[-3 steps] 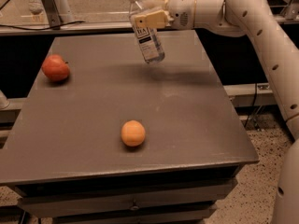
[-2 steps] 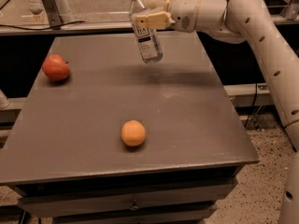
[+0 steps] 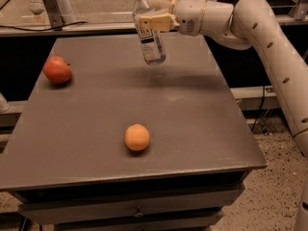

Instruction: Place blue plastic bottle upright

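The blue plastic bottle [image 3: 150, 38] is a small clear bottle with a white cap and a pale label with a dark-framed text box. It hangs nearly upright, cap up and leaning slightly left, above the far middle of the grey table [image 3: 192, 124]. My gripper [image 3: 155, 14] reaches in from the right and is shut on the bottle's upper part. The bottle's base is off the table surface.
A red apple [image 3: 57, 70] lies at the table's far left. An orange [image 3: 137, 137] lies near the front middle. A shelf rail [image 3: 72, 29] runs behind the table. My arm [image 3: 269, 37] spans the right side above the table's edge.
The gripper has held the bottle nearly in place. The fruits have not moved.
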Controlling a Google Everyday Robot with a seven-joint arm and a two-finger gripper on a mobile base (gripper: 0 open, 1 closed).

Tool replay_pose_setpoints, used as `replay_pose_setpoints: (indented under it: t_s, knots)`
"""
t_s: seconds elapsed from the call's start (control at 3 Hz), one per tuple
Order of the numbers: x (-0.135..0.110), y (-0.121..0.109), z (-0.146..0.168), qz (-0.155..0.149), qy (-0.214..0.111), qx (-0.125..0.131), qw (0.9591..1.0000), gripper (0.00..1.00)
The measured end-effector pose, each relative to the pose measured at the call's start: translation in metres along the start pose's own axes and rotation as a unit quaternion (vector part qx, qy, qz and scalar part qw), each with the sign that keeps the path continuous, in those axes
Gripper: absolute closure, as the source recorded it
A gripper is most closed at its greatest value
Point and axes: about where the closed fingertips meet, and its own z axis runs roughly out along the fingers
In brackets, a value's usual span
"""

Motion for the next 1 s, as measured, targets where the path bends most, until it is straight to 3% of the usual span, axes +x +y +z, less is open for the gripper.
replay_pose_setpoints:
  t_s: [0.67, 1.0]
  knots:
    - [0.011, 0.016, -0.003, -0.054, -0.069, 0.007, 0.9961, 1.0]
    - [0.021, 0.019, -0.006, -0.058, -0.067, 0.003, 0.996, 1.0]
